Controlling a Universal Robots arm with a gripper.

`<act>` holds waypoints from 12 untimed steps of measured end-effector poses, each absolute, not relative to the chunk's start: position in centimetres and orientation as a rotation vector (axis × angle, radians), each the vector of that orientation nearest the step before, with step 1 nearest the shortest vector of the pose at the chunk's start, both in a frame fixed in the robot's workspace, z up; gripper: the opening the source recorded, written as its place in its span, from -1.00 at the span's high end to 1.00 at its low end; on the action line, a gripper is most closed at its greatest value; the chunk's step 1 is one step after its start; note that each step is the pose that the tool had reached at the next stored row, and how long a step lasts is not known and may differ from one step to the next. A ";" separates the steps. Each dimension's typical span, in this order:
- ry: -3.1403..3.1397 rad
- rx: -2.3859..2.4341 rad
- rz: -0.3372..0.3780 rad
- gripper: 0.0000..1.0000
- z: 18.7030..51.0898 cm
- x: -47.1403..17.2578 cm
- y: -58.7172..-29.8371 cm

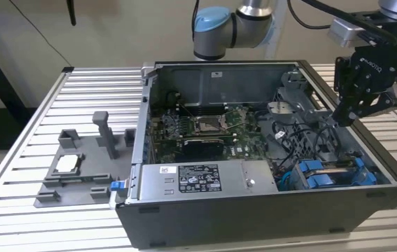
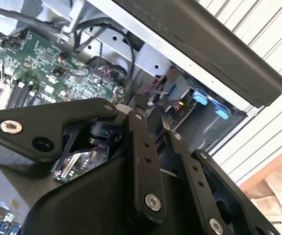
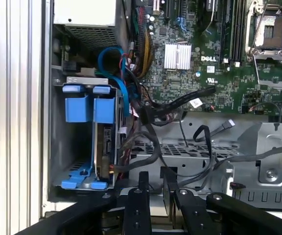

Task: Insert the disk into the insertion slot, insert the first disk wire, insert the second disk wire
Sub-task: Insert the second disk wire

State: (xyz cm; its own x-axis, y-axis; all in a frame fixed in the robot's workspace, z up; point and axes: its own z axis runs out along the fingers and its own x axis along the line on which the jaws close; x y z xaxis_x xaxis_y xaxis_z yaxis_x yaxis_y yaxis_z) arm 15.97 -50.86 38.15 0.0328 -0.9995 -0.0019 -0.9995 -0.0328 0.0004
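Arm reaching down over the open computer case (image 1: 254, 220), gripper (image 1: 343, 116) tilted inward just above its side wall; the pincer is partly open. Directly beneath the pincer, loose black cables (image 3: 153, 147) cross a perforated metal floor. Slightly farther, below and to one side of it, the disk (image 3: 105, 147) sits in its blue frame inside the insertion slot (image 3: 57, 156). Beyond, the motherboard (image 1: 212, 131) and a grey power-supply box (image 1: 198, 178). Farthest, a grey fixture tray (image 1: 79, 178) on the slatted metal table (image 1: 100, 84), before a beige wall.
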 end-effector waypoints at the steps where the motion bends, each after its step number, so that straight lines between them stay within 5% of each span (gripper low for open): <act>1: 2.184 -2.257 0.001 0.47 38.2 16.0 -50.7; 12: 2.184 -2.257 -0.004 0.47 39.8 15.4 -50.7</act>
State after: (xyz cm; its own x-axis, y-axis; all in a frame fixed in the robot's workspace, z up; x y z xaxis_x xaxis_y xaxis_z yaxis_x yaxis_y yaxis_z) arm 15.37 -50.72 39.81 0.0329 -0.9995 0.0010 -0.9995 -0.0329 -0.0030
